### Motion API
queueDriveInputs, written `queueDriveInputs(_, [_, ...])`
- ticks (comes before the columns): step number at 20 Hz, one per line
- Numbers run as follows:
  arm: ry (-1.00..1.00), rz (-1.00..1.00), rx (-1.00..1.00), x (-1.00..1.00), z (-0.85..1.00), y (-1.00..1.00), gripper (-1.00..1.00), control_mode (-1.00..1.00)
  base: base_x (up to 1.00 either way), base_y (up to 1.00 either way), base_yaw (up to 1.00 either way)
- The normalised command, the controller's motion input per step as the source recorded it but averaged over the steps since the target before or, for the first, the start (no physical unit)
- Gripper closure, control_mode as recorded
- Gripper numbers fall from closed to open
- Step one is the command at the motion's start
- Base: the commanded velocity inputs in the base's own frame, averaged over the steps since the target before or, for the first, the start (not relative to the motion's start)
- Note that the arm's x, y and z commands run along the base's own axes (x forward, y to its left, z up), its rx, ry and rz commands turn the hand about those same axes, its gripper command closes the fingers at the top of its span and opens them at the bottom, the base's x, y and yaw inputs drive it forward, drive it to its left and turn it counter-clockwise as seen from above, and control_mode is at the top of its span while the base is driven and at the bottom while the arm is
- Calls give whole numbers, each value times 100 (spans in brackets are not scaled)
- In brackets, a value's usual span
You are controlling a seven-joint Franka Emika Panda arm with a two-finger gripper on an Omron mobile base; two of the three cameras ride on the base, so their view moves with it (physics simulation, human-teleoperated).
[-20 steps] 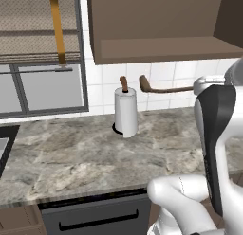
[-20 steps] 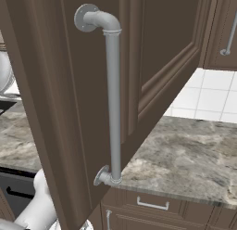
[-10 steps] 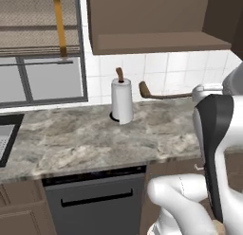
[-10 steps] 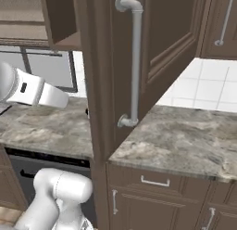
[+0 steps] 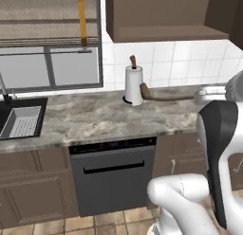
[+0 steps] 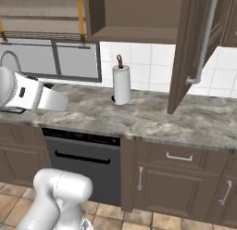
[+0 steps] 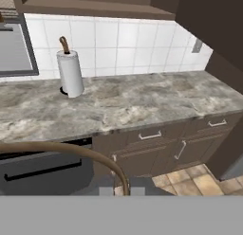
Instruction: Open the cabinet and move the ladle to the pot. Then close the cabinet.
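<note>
Cabinet [image 6: 139,15] door's hanging open and the ladle [image 5: 163,95] is out, jaws pinched on its handle, riding in front of the counter [image 5: 85,120]. Carry step, I'd say; next it needs finding the pot.

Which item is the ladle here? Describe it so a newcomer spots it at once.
Start at the grey marbled counter below the open cabinet. In the left base view, the ladle hangs in the air in front of the counter, just right of the white paper-towel roll, carried by the arm. It is slim and brown, lying level with an oval scoop at its left end, unlike the upright white roll with a brown tip.
</note>
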Motion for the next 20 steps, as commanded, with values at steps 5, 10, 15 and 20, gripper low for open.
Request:
queueDriveInputs(5, [0,0,0,0,0,0,100,100,-4,29,16])
queueDriveInputs(10, [0,0,0,0,0,0,100,100,-16,19,78])
queueDriveInputs(15, [0,0,0,0,0,0,100,100,-23,31,91])
queueDriveInputs(20, [0,0,0,0,0,0,100,100,-27,30,89])
